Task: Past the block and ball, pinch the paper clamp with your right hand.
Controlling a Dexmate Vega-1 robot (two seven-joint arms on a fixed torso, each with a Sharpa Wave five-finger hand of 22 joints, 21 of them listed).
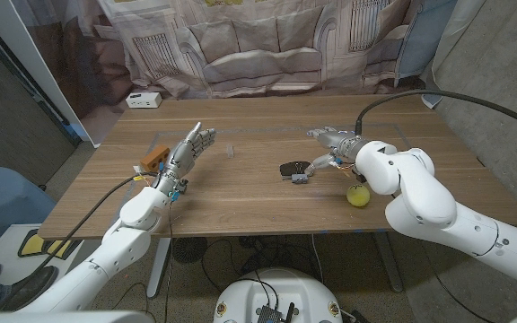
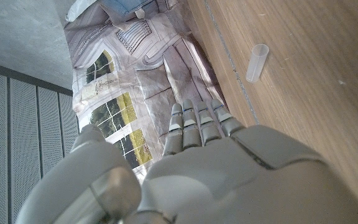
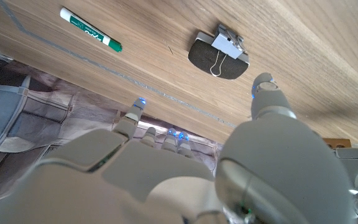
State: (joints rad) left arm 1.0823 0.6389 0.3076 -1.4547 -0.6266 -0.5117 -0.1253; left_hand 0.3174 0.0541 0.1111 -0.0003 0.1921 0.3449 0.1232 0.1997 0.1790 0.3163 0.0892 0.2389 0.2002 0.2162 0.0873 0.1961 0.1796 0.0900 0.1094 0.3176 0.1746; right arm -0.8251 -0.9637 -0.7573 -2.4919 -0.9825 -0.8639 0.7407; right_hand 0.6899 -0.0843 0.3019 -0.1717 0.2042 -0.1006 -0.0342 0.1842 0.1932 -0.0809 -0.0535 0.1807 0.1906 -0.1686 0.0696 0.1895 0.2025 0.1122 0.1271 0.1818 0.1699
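Two hands stood over the wooden table (image 1: 267, 193).

Right hand (image 1: 332, 142): above the table at about 2 o'clock from its centre, fingers extended and spread toward 9 o'clock, holding nothing. In the right wrist view the thumb (image 3: 267, 93) stood apart from the other fingers (image 3: 133, 112), with the clamp beyond them, untouched.

Clamp (image 1: 300, 177): a small metal paper clamp with wire handles, clipped on the edge of a dark oval pad (image 1: 293, 168). The pair lay near the table's centre, at 7 o'clock from the right hand and close to it, not in contact.

Ball (image 1: 358, 196): yellow-green, on the table at 4 o'clock from the clamp, just beside the right forearm.

Block (image 1: 153, 159): orange-brown, near the table's 9 o'clock edge, just at 9 o'clock of the left hand.

Left hand (image 1: 190, 148): raised on edge over the table's 9 o'clock half, fingers straight and together, pointing toward 1 o'clock, holding nothing.

Tube (image 1: 229, 150): one small clear plastic tube, lying on its side at 3 o'clock from the left hand; whether anything was in it could not be told.

Marker (image 3: 91, 29): white with a green cap, lying on the wood, seen in the right wrist view.

Box (image 1: 142, 100): small, white, at the table's far 10 o'clock corner; contents could not be told.
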